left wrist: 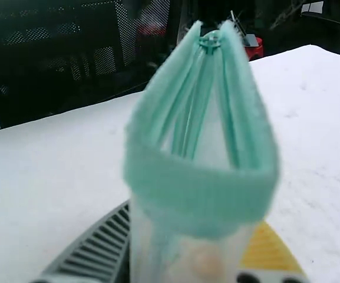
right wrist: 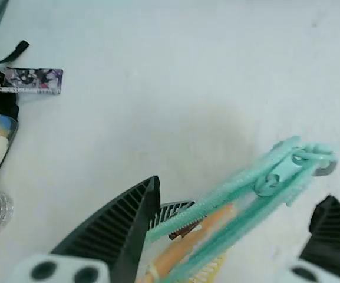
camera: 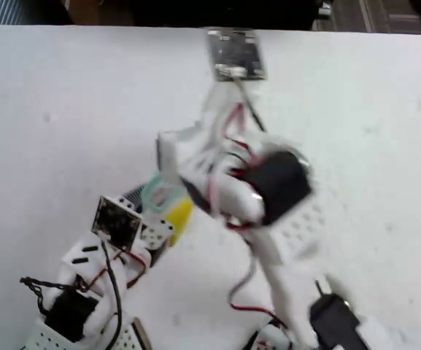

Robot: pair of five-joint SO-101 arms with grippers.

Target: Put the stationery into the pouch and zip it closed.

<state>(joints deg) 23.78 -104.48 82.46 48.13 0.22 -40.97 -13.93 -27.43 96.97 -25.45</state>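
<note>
Seemingly the stationery (right wrist: 187, 242) already lies inside the pouch (left wrist: 199, 194), which the left tool (left wrist: 184, 262) clamps over the desk (right wrist: 158, 88) with its mouth gaping, while the right tool (right wrist: 240, 191) stands apart astride the zip slider (right wrist: 270, 180), so zipping remains.
</note>
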